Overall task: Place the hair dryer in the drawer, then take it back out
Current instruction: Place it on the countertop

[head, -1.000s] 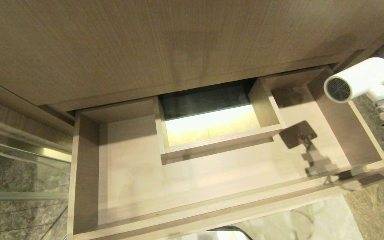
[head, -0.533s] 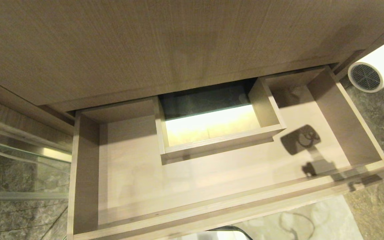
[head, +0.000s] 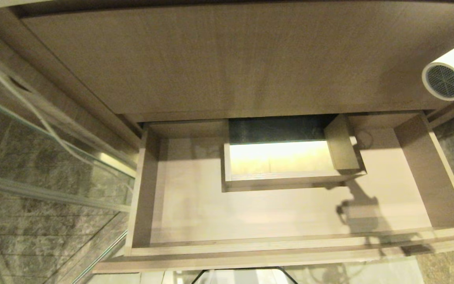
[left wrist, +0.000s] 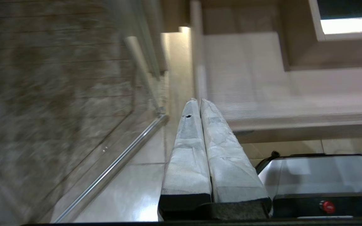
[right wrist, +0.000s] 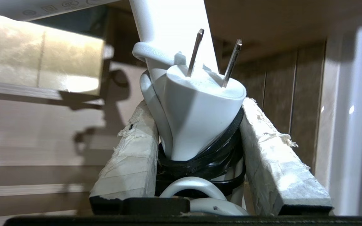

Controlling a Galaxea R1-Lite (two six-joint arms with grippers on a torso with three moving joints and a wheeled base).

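Right gripper (right wrist: pixel 196 122): taped fingers (right wrist: pixel 130 157) clamped on either side of the hair dryer's (right wrist: pixel 171 31) bundled cord and plug. Left gripper (left wrist: pixel 200 103): fingers pressed together, empty.

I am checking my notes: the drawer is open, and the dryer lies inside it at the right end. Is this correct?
Not quite. The drawer is open, but the dryer is not inside it: the head view shows it held up beyond the drawer's right end. The right wrist view shows the right gripper closed on its bundled cord and plug.

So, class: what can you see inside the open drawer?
The drawer holds only its boxed cutout and shadows; the hair dryer is above, outside it. The part under the panel is hidden.
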